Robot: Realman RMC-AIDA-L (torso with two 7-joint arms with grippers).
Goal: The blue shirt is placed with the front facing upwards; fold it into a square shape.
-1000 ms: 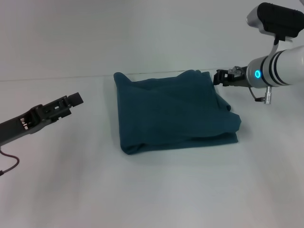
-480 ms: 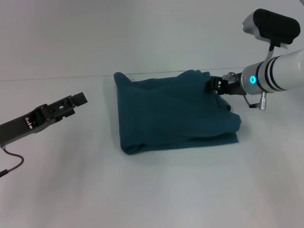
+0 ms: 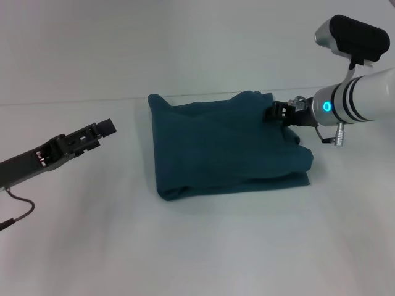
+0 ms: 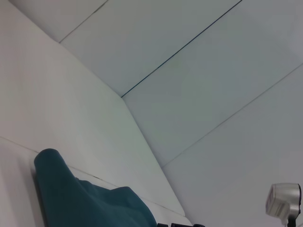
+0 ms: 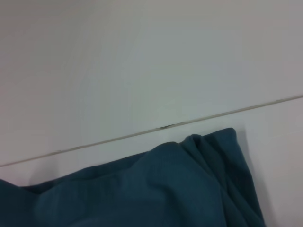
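Observation:
The blue shirt (image 3: 225, 145) lies folded into a rough rectangle in the middle of the white table, its lettering hidden. It also shows in the left wrist view (image 4: 85, 198) and in the right wrist view (image 5: 142, 189). My right gripper (image 3: 276, 112) is low over the shirt's far right corner, at the cloth. My left gripper (image 3: 102, 131) hangs above the table well to the left of the shirt, apart from it.
The white table (image 3: 197, 246) stretches on all sides of the shirt. A white wall (image 3: 185, 43) rises behind the table's far edge, farther back than the table's seam just beyond the shirt.
My right gripper has moved left, from beside the shirt's far right corner to over it. My left gripper has shifted slightly right, toward the shirt.

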